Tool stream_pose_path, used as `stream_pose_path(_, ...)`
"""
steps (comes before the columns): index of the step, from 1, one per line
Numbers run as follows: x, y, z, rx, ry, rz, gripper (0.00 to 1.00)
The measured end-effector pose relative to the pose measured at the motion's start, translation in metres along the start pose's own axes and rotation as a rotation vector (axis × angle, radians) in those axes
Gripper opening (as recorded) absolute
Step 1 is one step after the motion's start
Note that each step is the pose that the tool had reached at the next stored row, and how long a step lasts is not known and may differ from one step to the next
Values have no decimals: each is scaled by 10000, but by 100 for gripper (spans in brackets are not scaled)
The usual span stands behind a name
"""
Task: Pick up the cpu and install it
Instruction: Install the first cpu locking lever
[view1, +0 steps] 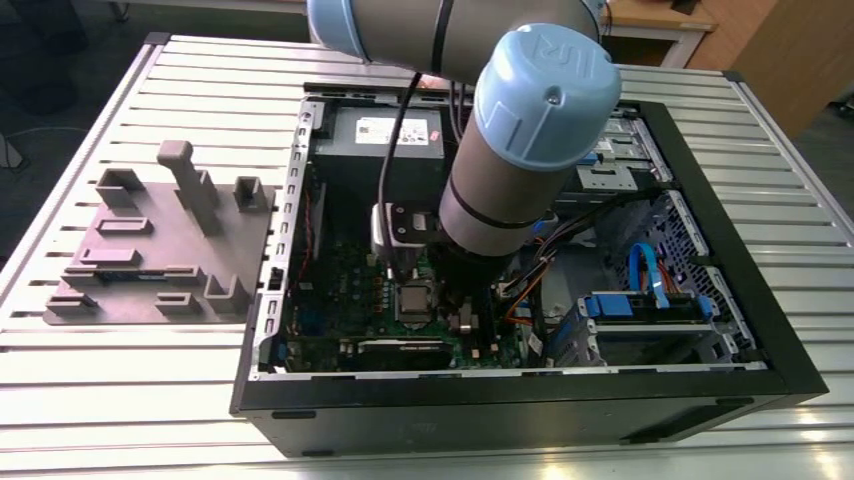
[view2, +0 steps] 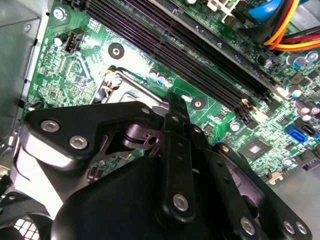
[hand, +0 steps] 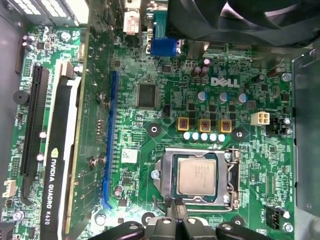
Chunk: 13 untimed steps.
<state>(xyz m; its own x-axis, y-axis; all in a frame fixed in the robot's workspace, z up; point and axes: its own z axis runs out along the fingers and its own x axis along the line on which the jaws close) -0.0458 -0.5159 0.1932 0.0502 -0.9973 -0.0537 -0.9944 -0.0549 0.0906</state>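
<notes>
The cpu (hand: 196, 178), a small square chip with a silver-grey metal top, lies flat inside the socket's metal frame (hand: 163, 175) on the green motherboard. In the first wrist view my gripper (hand: 176, 214) hovers at the socket's edge, just beside the cpu, fingers pressed together and holding nothing. In the second wrist view the gripper (view2: 172, 101) points its narrow tip at the socket frame (view2: 122, 87). In the exterior view the arm reaches down into the open computer case above the socket (view1: 415, 300).
A graphics card (hand: 60, 165) stands beside the socket, black memory slots (view2: 200, 55) run on the other side, and a fan (hand: 240, 20) sits close by. The power supply (view1: 387, 135), cables (view2: 285, 25) and drive cage (view1: 641, 310) crowd the case. A grey fixture block (view1: 160, 250) sits outside it.
</notes>
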Motion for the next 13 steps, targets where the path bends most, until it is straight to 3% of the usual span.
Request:
stream_pose_path(5, 3, -3, 37, -6, 11, -56, 10)
stream_pose_path(13, 3, -27, 42, -7, 9, -126, 10)
